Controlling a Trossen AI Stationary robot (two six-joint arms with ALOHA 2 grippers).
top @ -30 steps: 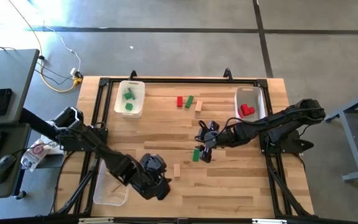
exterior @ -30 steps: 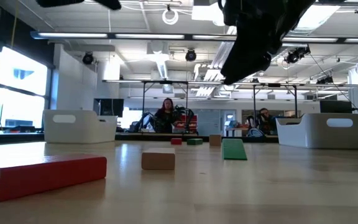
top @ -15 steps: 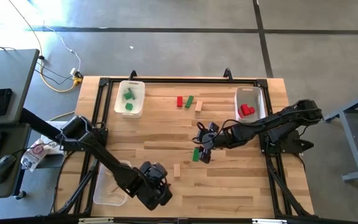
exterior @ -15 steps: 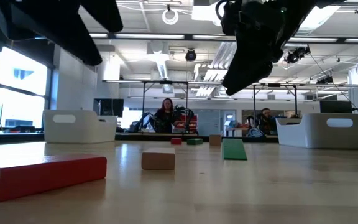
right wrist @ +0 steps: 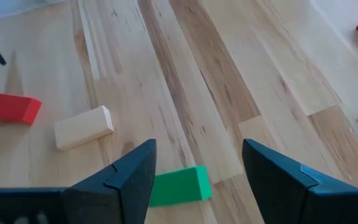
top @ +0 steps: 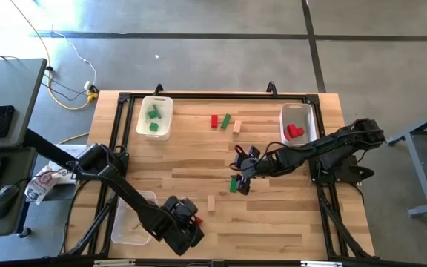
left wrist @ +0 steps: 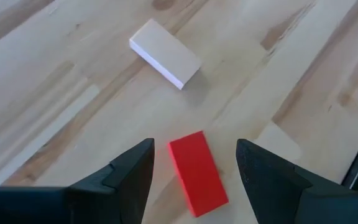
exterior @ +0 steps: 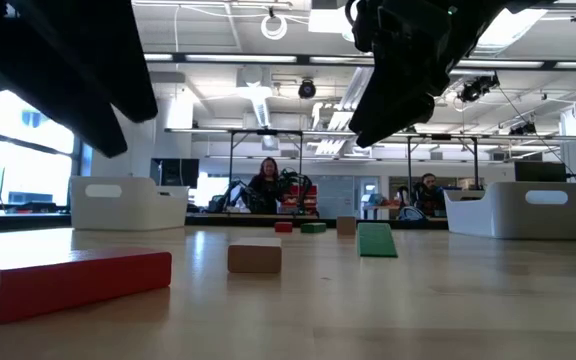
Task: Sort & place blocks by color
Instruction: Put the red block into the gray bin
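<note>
The left hand (left wrist: 194, 171) is part open and holds nothing. It hangs over the near edge of the surface (top: 273, 215). Right between its two fingers (left wrist: 126, 177), down on the wood, lies a red block (left wrist: 197, 173) — the fingers are not touching it. Just past that lies a plain wood block (left wrist: 165, 53), a little way off from the red one. From above, this plain block (top: 210, 202) is just beside the left hand (top: 187, 222).

The right hand (right wrist: 197, 177) is part open too, and empty. It hangs over the middle of the surface. A green block (right wrist: 178, 185) lies flat on the wood between its fingers (right wrist: 129, 180). From above, the same green block (top: 233, 185) pokes out from under the right hand (top: 243, 178).

Farther out from the right hand, three small blocks sit close together near the far side — a red one (top: 214, 121), a green one (top: 226, 120) and a plain one (top: 237, 126).

Beyond those, at the far left, a clear bin (top: 155, 117) has green blocks (top: 153, 113) in it. At the far right, another bin (top: 299, 124) has red blocks (top: 295, 131) in it. A third bin (top: 133, 219) sits near the left arm, at the near left corner; I cannot tell what is in it.

Far behind the surface, in the room, a person (exterior: 266, 182) sits.
</note>
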